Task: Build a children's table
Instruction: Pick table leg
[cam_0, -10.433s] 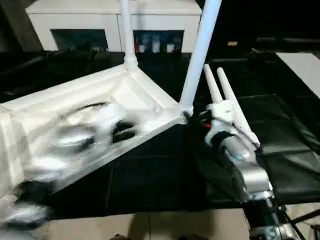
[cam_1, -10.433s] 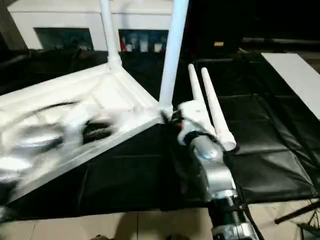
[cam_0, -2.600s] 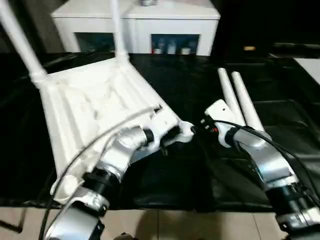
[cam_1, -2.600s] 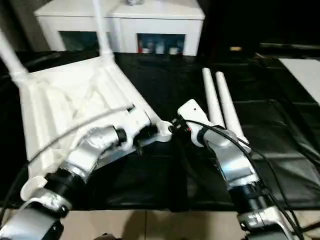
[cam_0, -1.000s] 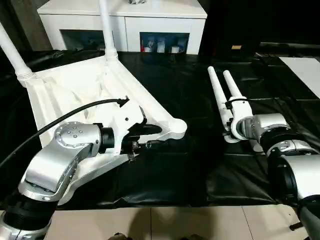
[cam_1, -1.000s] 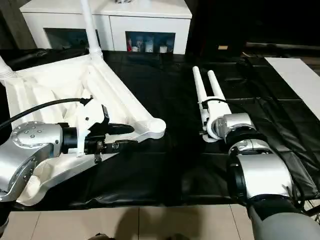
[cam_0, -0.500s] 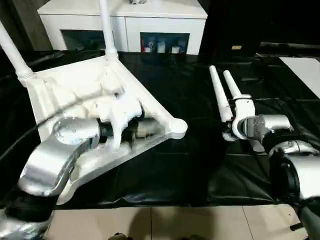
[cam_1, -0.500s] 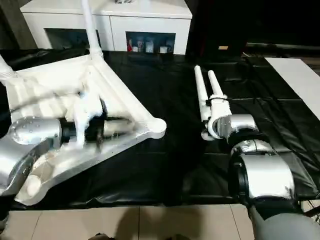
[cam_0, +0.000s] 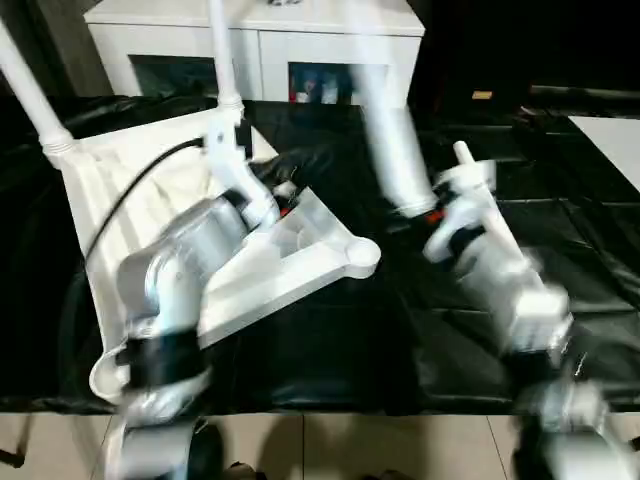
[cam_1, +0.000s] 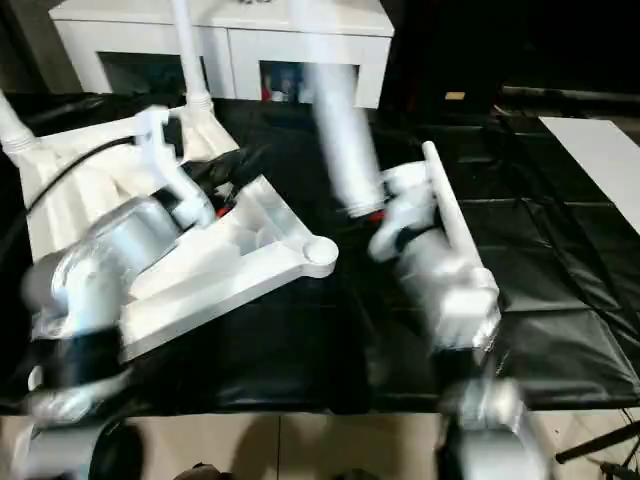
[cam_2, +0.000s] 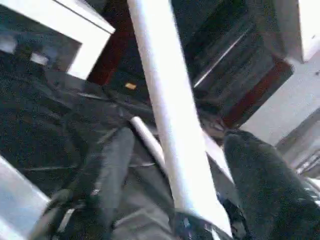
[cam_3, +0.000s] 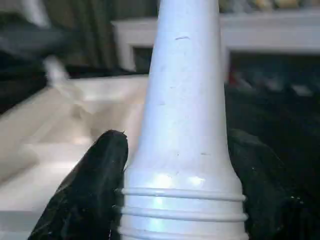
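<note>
The white tabletop (cam_0: 300, 250) lies underside up on the black mat, with two legs (cam_0: 30, 80) (cam_0: 222, 60) standing in its far corners. Its near right corner socket (cam_0: 357, 256) is empty. My right gripper (cam_0: 412, 212) is shut on the thick end of a third leg (cam_0: 385, 130), held up off the mat just right of the tabletop; in the right wrist view the black fingers (cam_3: 95, 190) press both sides of it. A fourth leg (cam_1: 437, 180) lies on the mat behind my right arm. My left gripper (cam_0: 292, 175) hovers open over the tabletop, facing the raised leg (cam_2: 170, 130).
A white cabinet with glass doors (cam_0: 250, 30) stands behind the mat. A flat white board (cam_0: 612, 135) lies at the far right. The black mat (cam_0: 330, 340) ends at a tiled floor (cam_0: 330, 445) near me.
My right gripper has lifted one leg off the mat and swung it up toward the tabletop. My left arm has risen from the tabletop's near edge, and its fingers have spread wider.
</note>
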